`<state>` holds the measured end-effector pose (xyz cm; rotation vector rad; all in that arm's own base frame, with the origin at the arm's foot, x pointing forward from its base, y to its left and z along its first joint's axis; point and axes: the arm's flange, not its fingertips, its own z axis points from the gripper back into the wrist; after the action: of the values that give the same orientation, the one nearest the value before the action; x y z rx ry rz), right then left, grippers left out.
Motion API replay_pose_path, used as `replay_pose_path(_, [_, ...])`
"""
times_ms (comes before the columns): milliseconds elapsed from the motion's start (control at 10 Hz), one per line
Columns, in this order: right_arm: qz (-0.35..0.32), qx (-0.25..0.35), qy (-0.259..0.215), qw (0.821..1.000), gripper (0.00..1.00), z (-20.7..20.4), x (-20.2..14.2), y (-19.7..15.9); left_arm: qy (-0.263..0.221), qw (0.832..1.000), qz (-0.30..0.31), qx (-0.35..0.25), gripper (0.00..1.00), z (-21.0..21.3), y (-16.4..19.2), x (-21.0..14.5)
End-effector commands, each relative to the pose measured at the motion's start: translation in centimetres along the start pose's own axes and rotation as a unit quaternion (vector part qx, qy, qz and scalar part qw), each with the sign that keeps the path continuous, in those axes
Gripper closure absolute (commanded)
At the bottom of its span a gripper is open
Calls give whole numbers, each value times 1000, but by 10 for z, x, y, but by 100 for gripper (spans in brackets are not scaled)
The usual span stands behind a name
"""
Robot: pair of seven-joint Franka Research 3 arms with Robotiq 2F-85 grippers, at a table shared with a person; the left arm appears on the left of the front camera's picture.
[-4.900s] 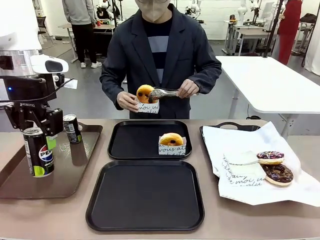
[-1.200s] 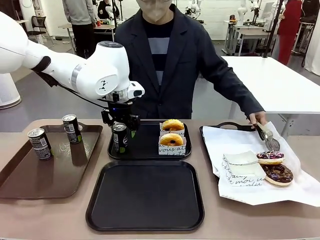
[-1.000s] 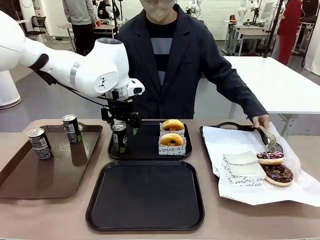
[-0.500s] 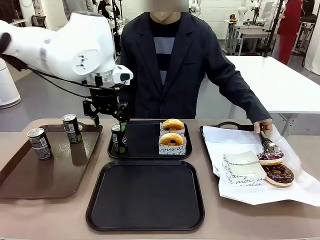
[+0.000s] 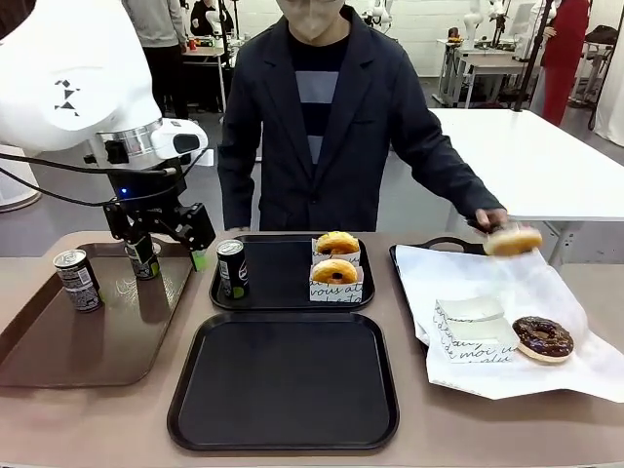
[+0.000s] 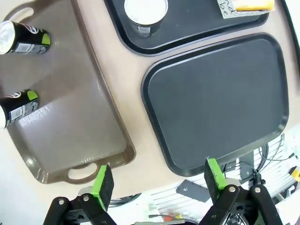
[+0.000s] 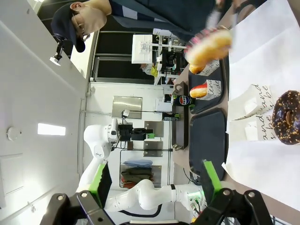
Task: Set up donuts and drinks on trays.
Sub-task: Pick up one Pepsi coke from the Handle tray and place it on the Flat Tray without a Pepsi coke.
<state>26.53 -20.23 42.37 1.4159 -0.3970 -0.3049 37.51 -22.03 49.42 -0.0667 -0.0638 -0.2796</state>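
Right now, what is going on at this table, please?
The left pincer hangs open near the brown tray. One can stands on the far black tray, beside two donuts in paper holders. The person's hand holds a donut above the white paper, where a chocolate donut lies.

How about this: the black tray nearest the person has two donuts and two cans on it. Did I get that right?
Not quite. The far black tray holds two donuts but just one can, as the front view shows. The other two cans stand on the brown tray.
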Motion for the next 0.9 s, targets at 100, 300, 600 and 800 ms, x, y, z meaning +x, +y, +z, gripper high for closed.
replay_pose_path(100, [10, 11, -5, 1000, 0, -1, 2, 0, -7, 1000, -3, 4, 0, -4, -11, 13])
replay_pose_path(300, [10, 11, -5, 1000, 0, -1, 2, 0, -2, 1000, -6, 0, 0, -3, -8, 5])
replay_pose_path(600, [10, 11, -5, 1000, 0, -1, 2, 0, -19, 997, 81, 2, 0, 33, 99, 32])
replay_pose_path(800, [10, 11, -5, 1000, 0, -1, 2, 0, -26, 989, 141, 44, 0, 42, 160, 24])
